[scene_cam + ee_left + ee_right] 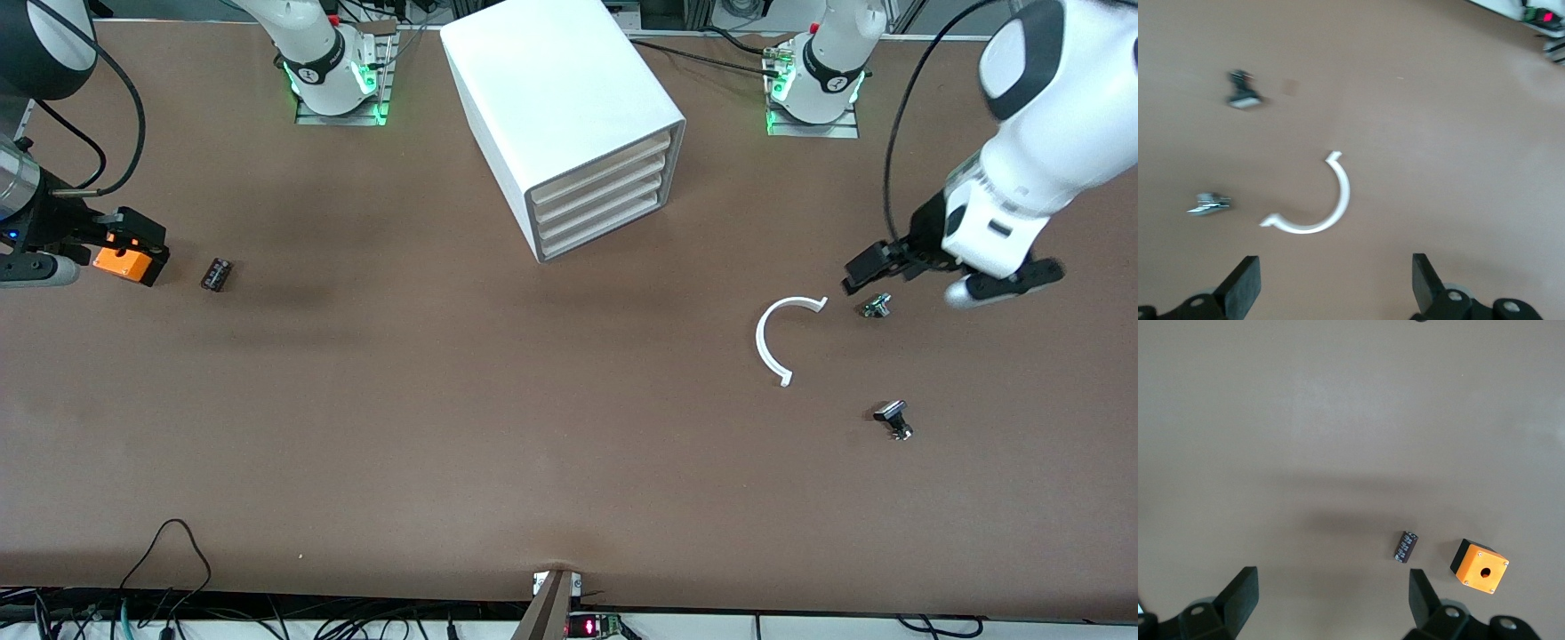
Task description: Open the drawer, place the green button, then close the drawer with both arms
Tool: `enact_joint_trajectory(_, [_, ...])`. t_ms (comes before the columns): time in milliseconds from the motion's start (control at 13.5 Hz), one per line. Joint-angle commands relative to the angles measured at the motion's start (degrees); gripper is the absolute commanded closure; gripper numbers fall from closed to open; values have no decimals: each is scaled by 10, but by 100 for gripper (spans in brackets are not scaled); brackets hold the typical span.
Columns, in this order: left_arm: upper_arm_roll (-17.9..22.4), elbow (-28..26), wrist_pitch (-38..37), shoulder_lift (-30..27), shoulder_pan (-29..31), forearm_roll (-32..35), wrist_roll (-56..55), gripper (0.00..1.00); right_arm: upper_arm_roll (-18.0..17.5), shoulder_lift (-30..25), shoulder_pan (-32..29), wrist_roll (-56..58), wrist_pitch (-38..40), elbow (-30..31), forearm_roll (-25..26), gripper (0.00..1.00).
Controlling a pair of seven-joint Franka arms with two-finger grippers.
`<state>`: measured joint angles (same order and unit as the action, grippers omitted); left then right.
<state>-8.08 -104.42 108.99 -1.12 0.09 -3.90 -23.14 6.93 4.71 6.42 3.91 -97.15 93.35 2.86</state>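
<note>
Drawer (610, 229) is shut, lowest of 4 in the cabinet (556, 84). Button (876, 307) lies on the bench off the cabinet's left-arm end, just under the released left claw (1335, 275), so the left arm is nearer. Right claw (1331, 595) is released and waits off the cabinet's right-arm end.

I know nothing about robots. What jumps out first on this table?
The big white cabinet with four shut drawers stands between the arms' bases. The left gripper, open, hangs over a small button beside a white curved strip. At the right arm's end, the open right gripper is by a bright orange box.
</note>
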Motion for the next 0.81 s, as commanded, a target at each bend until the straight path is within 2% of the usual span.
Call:
enact_joint_trajectory(0, [0, 13, -32, -13, -2, 69, 12, 0, -1, -6, 2, 1, 6, 3, -9, 0])
enact_joint_trajectory(370, [0, 21, -44, -8, 12, 72, 41, 0, 0, -6, 2, 0, 6, 2, -19, 0])
enact_joint_trajectory(593, [0, 31, -53, -6, 38, 70, 155, 0, 0, -6, 1, -1, 6, 2, -21, 0])
enact_joint_trajectory(741, [0, 35, -62, -6, 39, 70, 165, 0, 0, -6, 2, -1, 6, 1, -21, 0])
